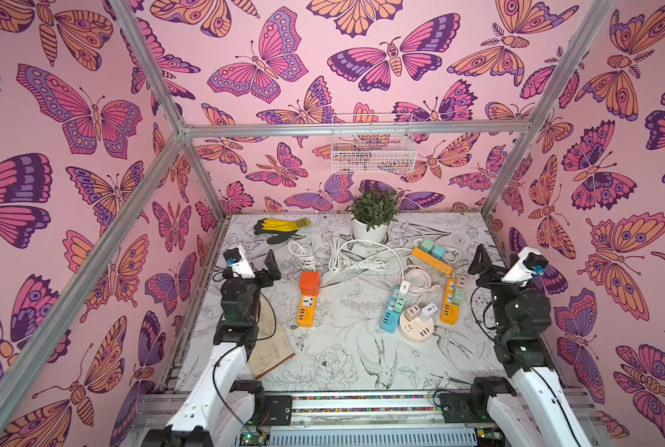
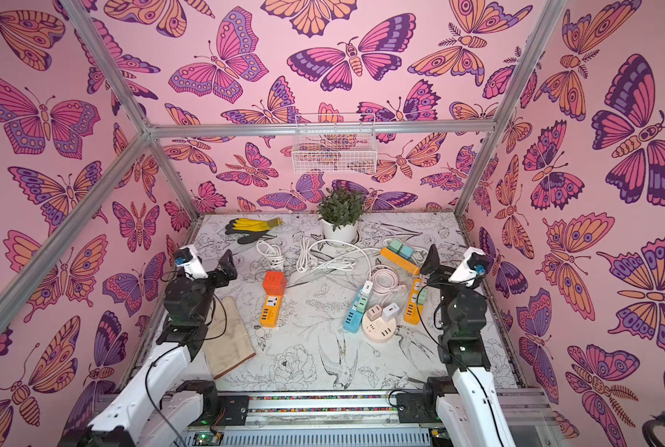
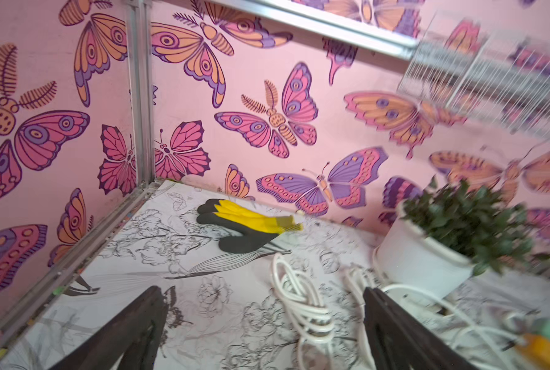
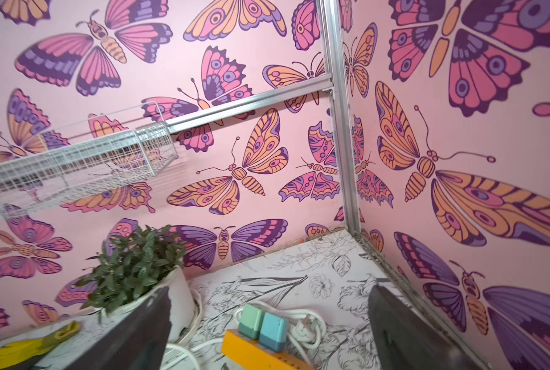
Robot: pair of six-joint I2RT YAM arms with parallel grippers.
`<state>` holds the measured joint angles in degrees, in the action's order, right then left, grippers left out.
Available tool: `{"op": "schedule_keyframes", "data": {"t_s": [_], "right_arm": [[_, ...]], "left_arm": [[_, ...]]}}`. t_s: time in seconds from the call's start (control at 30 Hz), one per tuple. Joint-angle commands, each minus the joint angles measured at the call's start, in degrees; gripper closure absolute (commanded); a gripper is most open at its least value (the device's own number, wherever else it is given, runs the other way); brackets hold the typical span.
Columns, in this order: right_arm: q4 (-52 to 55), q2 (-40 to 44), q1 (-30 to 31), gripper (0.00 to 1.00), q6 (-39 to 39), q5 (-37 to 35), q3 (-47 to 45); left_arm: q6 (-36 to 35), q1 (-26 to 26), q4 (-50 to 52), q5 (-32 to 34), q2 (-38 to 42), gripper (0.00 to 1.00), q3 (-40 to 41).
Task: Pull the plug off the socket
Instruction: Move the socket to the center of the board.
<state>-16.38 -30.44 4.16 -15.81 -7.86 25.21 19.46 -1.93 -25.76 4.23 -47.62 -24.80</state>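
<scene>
Left gripper (image 1: pixel 269 271) and right gripper (image 1: pixel 479 263) hung with jaws spread wide and nothing between them, each raised off the table (image 1: pixel 338 298) at its own side. By every sign the job had not begun: no plug was being touched and all sat pushed into their sockets.

Nearest the left gripper, just inward of it toward the right arm, an orange cube plug (image 1: pixel 309 282) sat in an orange power strip (image 1: pixel 306 315). Closer to the right gripper lay a second orange strip (image 1: pixel 448 313) carrying two small plugs, a blue strip (image 1: pixel 388 321) with a white plug (image 1: pixel 404 287) and green ones, and a round cream socket (image 1: pixel 418 333) bearing two more. Directly ahead of the right gripper, in its wrist view, a green plug (image 4: pixel 250 320) and a blue plug (image 4: pixel 272 331) stood side by side on a yellow-orange strip (image 4: pixel 251 350).

Which plug was meant could not be told. Left to do, it seemed: reach, pinch one plug, steady its strip and pull it free.

Of the containers, a white wire basket (image 1: pixel 373 153) on the wall well beyond both grippers showed nothing inside. A white pot (image 1: pixel 369 231), beyond the tangle of white cables (image 1: pixel 356 259), held a leafy green plant (image 1: pixel 373 207).
</scene>
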Motion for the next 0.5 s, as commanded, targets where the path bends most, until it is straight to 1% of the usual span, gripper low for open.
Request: {"op": "schedule_keyframes", "data": {"t_s": [0.0,0.13,0.27,0.33,0.37,0.47], "right_arm": [[13.33,5.86,0.29,0.01,-11.11,8.08,-2.63],[23.87,11.55,0.31,0.01,-17.48,18.41,-0.44],[29.40,12.41,0.26,0.01,-22.69,28.49,1.24],[28.77,12.27,0.31,0.01,-25.63,32.38,0.45],[27.66,12.29,0.26,0.01,-26.98,33.98,-0.18],[19.71,11.95,0.39,0.01,-31.53,37.56,-4.02]], "left_arm": [[19.47,0.41,9.06,-4.67,6.40,0.00,3.05],[25.38,0.88,12.36,-17.64,13.70,0.00,3.62],[33.94,0.63,13.61,-28.40,15.17,0.00,3.63],[37.59,-0.51,13.59,-32.31,14.17,0.00,3.49],[38.28,-1.07,13.62,-33.60,13.47,0.00,3.23],[36.91,-4.32,13.85,-36.84,11.36,0.00,1.34]]}}
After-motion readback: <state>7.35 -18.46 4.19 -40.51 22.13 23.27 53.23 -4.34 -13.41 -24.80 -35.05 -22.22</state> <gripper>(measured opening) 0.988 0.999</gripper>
